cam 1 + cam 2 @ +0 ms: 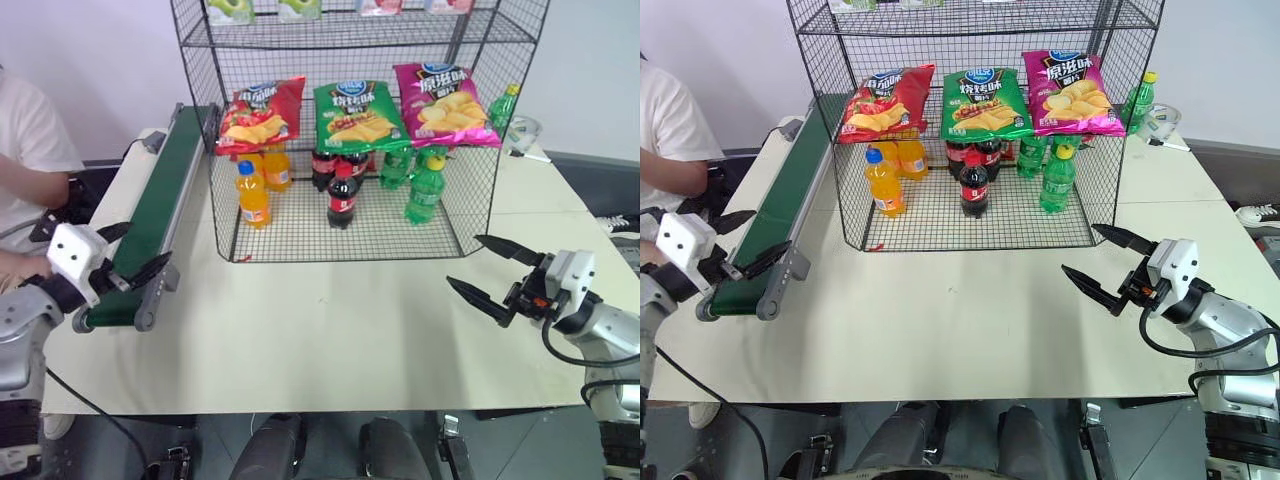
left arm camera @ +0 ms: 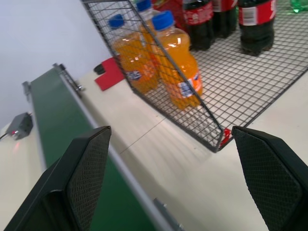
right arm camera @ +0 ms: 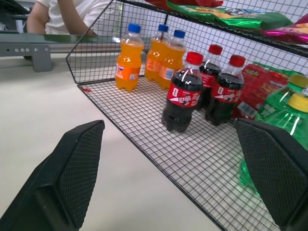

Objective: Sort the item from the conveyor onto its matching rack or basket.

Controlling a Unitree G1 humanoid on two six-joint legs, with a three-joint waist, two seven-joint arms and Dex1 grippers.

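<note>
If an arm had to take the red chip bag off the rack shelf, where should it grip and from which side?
Probably the front bottom edge of the red bag, approached from the rack's open front. The bag lies tilted on the shelf with its lower edge overhanging toward the robot; wire mesh closes the sides. The left gripper, open, is nearer.

- The red snack bag (image 1: pixel 260 116) lay tilted on a middle tier of the rack, at its left end, beside the green bag.
- The conveyor (image 1: pixel 155 212), a dark green belt in a grey frame, stood left of the rack with nothing on it.
- The black wire rack (image 1: pixel 355 210) stood upright on the counter.
</note>
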